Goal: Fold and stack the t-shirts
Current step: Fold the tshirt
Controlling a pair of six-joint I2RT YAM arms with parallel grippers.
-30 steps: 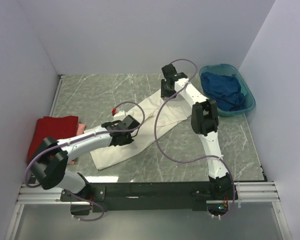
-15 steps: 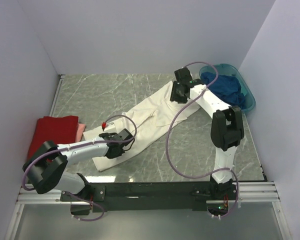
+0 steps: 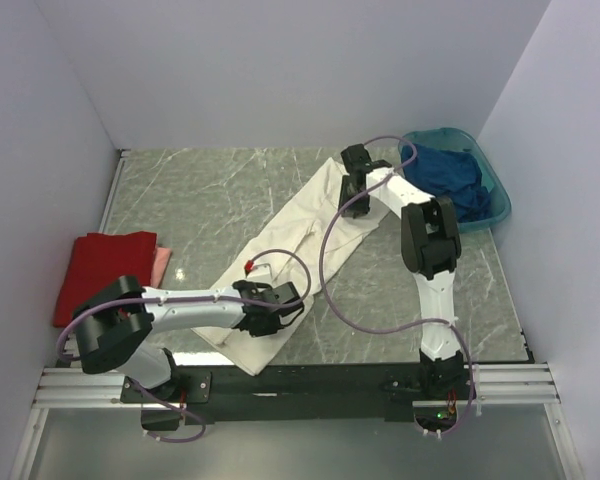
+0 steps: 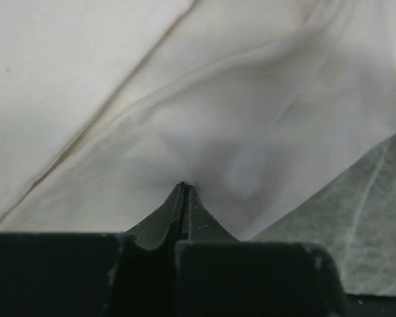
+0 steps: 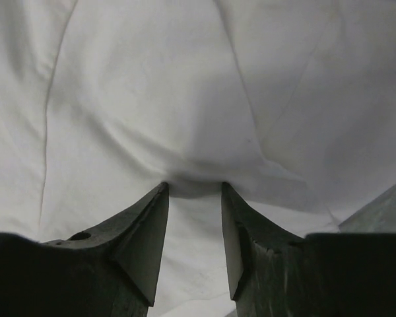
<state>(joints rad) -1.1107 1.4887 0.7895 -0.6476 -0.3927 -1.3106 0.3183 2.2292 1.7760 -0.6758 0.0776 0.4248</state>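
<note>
Both ends of cream t-shirt [image 3: 280, 225] reached: left gripper [image 4: 183, 188] nearside, right gripper [image 5: 193, 188] far.

Pale walls [image 3: 280, 70] enclose a grey-green, seemingly marble-patterned tabletop [image 3: 200, 190] on three sides.

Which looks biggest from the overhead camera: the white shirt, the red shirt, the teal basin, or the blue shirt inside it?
1. the cream-white t-shirt, stretched out diagonally.
2. the teal basin and the red t-shirt: about alike, too close to rank.
3. the dark blue t-shirt, bunched inside the basin.
</note>
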